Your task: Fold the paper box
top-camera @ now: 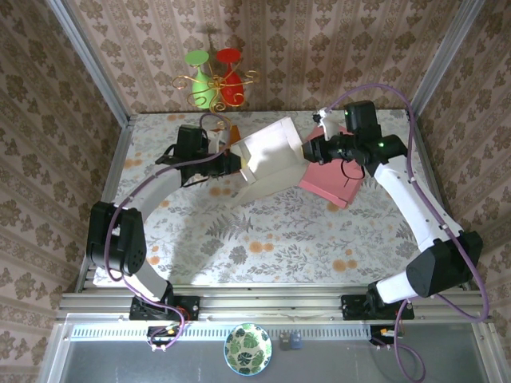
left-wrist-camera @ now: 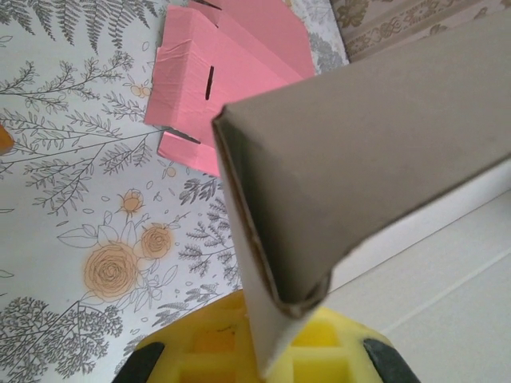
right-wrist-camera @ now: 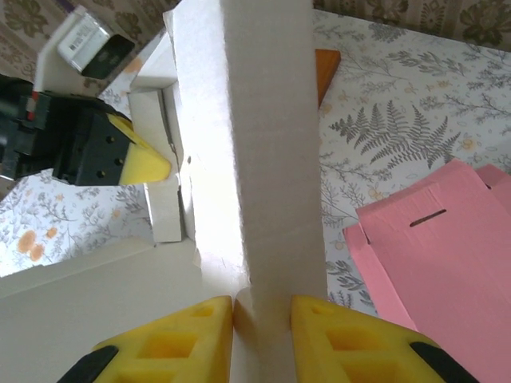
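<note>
paper box (top-camera: pixel 267 163) | left gripper (top-camera: pixel 237 163) pinches a wall, right gripper (right-wrist-camera: pixel 262 319) part open around another | floral tabletop (top-camera: pixel 263 239) | patterned wallpaper (top-camera: pixel 319 56)

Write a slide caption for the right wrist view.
Right gripper is part open around an upright panel of the white paper box, pink box lying flat alongside.

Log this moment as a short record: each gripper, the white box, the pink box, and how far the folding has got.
left gripper: shut on a panel edge of the white box
right gripper: part open around an upright wall at the box's opposite side
white box: held by the left gripper, partly formed, walls not yet closed
pink box: unfolded, lying flat on the table, right of the white box
progress: folding under way, not finished
</note>
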Robot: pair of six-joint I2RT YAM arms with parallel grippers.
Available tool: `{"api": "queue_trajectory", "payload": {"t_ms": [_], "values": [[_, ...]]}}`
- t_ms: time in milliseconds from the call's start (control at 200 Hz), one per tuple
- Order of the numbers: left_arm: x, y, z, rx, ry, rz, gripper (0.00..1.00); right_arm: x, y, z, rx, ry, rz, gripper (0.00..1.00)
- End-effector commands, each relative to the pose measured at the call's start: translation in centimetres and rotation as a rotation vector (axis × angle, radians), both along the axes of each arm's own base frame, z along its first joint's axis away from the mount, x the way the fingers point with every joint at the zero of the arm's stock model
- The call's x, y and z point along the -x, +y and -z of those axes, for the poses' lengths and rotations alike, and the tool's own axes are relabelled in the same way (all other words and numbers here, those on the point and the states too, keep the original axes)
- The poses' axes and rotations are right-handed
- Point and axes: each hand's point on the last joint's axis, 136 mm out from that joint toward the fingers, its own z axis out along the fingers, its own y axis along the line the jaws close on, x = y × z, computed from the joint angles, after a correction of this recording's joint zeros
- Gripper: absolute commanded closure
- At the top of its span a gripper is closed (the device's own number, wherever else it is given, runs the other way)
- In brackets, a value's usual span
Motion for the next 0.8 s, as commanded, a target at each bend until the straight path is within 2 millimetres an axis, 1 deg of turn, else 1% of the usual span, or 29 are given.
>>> {"api": "queue_trajectory", "payload": {"t_ms": [0,150,250,395,450,540,575,645,795], "values": [[1.1,-1.0,-1.5,-0.027,-0.066,0.076,1.0,-0.5,0.3,0.5,0.059,-0.001,-0.012,0.72],[1.1,-0.9,-1.6,-0.057,-0.083,0.066,1.0,-1.0,0.2,0.9,0.087,-0.002,0.006,0.69],[1.0,-0.6,-1.4,-0.086,-0.092,0.049,1.0,-1.3,-0.3,0.4,0.098,-0.024,0.037,0.65],[1.1,-0.2,-1.2,-0.134,-0.107,0.041,1.0,-1.7,-1.0,-0.4,0.093,-0.048,0.069,0.63],[1.3,-0.3,-1.1,-0.139,-0.11,0.052,1.0,-1.9,-1.0,-0.5,0.099,-0.049,0.068,0.63],[1.5,-0.4,-1.1,-0.137,-0.114,0.053,1.0,-2.1,-0.9,0.0,0.105,-0.031,0.065,0.65],[1.1,-0.1,-1.0,-0.154,-0.123,0.032,1.0,-2.0,-0.8,0.1,0.101,-0.024,0.062,0.67],[1.1,-0.1,-0.9,-0.16,-0.121,0.029,1.0,-2.0,-0.6,0.4,0.098,-0.013,0.055,0.71],[0.8,0.0,-1.3,-0.178,-0.122,0.009,1.0,-1.7,-0.4,1.4,0.129,0.007,0.059,0.71]]}}
